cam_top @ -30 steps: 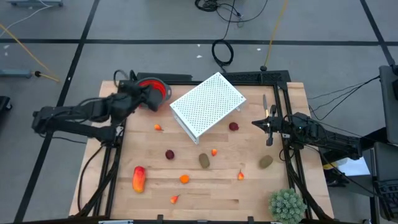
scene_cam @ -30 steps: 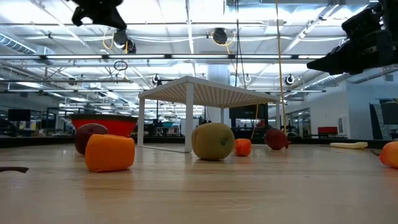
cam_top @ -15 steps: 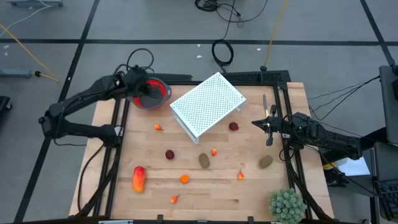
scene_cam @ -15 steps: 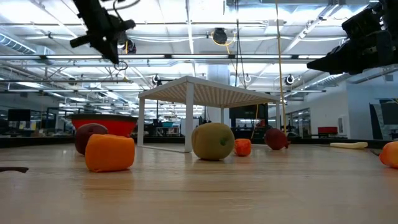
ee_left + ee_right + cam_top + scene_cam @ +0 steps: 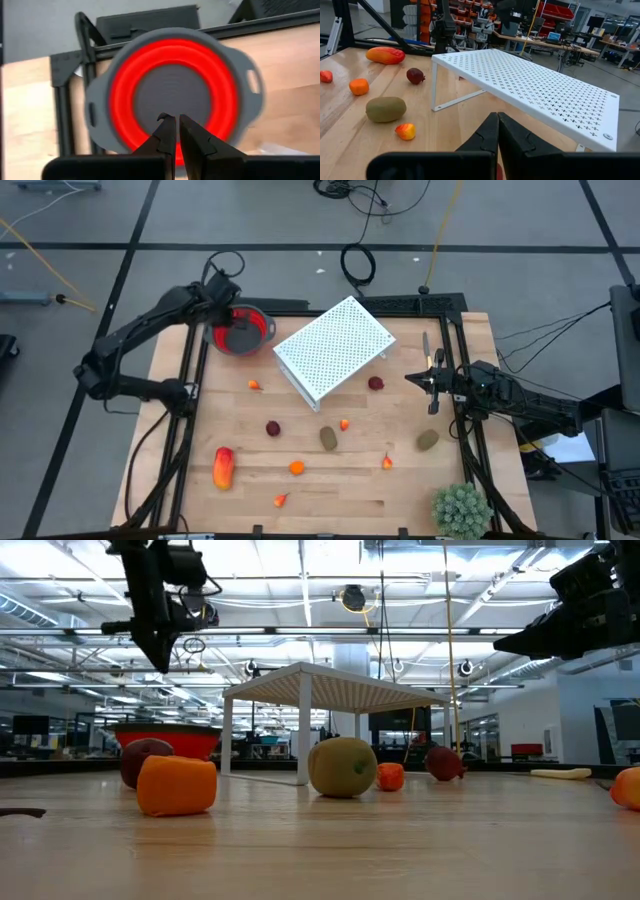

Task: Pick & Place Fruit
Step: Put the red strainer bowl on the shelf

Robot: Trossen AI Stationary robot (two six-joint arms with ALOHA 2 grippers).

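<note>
The fruit lies loose on the wooden table: a long red-orange piece (image 5: 223, 467), two dark red balls (image 5: 273, 428) (image 5: 375, 383), two brown-green ovals (image 5: 328, 438) (image 5: 427, 441) and several tiny orange bits such as one (image 5: 297, 468). At the far left corner, my left gripper (image 5: 228, 328) hangs shut and pointing steeply down over the red bowl (image 5: 262, 330). In the left wrist view nothing shows between its fingers (image 5: 176, 119), which are above the bowl's grey floor (image 5: 170, 90). My right gripper (image 5: 415, 378) waits shut at the right edge, held level (image 5: 497, 117).
A white perforated rack (image 5: 333, 350) stands on legs at the far middle, just right of the bowl. A spiky green plant (image 5: 460, 510) sits at the near right corner. Black frame rails run along the left and right table edges.
My left arm has kept its hand near the table's far left corner. Its gripper has tipped from nearly level to steeply downward and sunk a good way over the red bowl, staying shut. The fruit and my right arm have kept still.
</note>
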